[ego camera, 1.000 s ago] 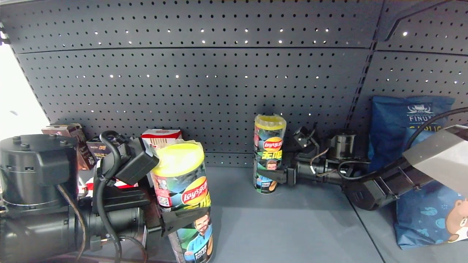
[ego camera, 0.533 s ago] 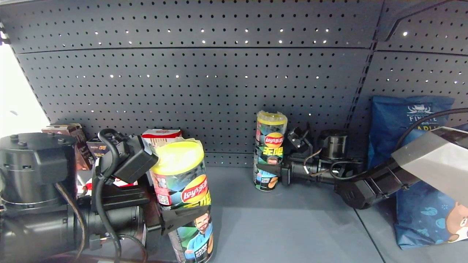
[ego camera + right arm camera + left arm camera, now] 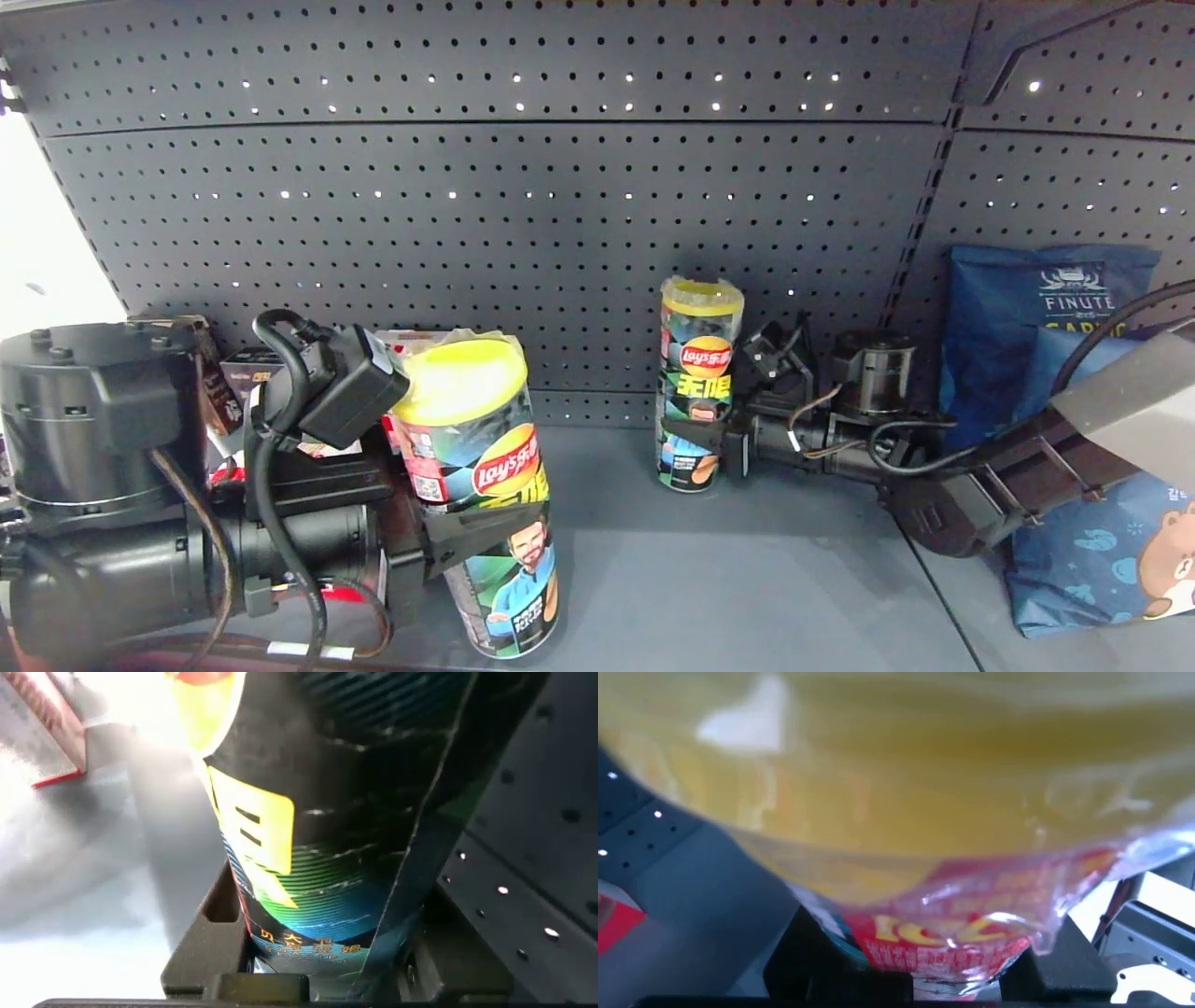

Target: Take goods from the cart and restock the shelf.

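Two tall chip cans with yellow lids are held over the grey shelf board [image 3: 747, 579]. My left gripper [image 3: 481, 532] is shut on the near chip can [image 3: 467, 439] at the shelf's front left; its lid and label [image 3: 943, 943] loom close in the left wrist view. My right gripper [image 3: 695, 439] is shut on the far chip can [image 3: 698, 373], which is upright near the pegboard back wall [image 3: 560, 233]. That can's dark label [image 3: 318, 840] shows between the fingers in the right wrist view. Whether either can touches the shelf, I cannot tell.
Blue snack bags [image 3: 1046, 289] stand at the right end of the shelf, beside my right arm. Small boxes [image 3: 201, 364] and a red-and-white box [image 3: 411, 341] sit behind the near can at the left. Open shelf board lies between the two cans.
My right gripper closed on its can. My left gripper shifted its can slightly right and further onto the shelf.
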You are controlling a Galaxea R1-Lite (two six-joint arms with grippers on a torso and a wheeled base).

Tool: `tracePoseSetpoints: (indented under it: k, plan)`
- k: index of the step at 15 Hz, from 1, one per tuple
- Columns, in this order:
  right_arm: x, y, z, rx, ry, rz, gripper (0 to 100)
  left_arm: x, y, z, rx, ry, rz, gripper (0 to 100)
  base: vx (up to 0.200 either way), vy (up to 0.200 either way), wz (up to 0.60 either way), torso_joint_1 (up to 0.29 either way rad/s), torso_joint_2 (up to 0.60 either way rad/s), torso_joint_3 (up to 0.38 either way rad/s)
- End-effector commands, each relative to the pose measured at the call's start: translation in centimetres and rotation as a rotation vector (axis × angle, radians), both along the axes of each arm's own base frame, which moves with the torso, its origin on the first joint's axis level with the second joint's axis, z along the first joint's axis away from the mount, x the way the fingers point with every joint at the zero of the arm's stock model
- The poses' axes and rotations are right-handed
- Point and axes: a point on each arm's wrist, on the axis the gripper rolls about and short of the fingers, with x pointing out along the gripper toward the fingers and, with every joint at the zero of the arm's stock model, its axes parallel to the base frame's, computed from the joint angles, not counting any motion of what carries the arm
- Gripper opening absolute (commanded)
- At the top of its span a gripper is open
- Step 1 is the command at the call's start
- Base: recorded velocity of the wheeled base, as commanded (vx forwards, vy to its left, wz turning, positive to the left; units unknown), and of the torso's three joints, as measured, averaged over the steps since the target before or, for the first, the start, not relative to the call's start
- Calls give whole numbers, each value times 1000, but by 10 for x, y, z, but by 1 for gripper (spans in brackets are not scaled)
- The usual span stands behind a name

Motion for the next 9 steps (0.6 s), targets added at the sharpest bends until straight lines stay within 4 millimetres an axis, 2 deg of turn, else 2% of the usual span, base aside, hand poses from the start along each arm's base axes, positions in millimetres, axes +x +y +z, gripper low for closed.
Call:
tracePoseSetpoints:
  k: [1,3,9]
  plan:
    - [-21,5,17,20,-40,17,0,4,-3,-2,6,8,-2,0,0,0,0,0,0,0]
    - [-38,6,20,21,-43,34,0,10,-6,2,0,-3,-1,0,0,0,0,0,0,0]
    - [-87,-12,11,7,-22,37,0,12,-7,5,-3,-12,2,0,0,0,0,0,0,0]
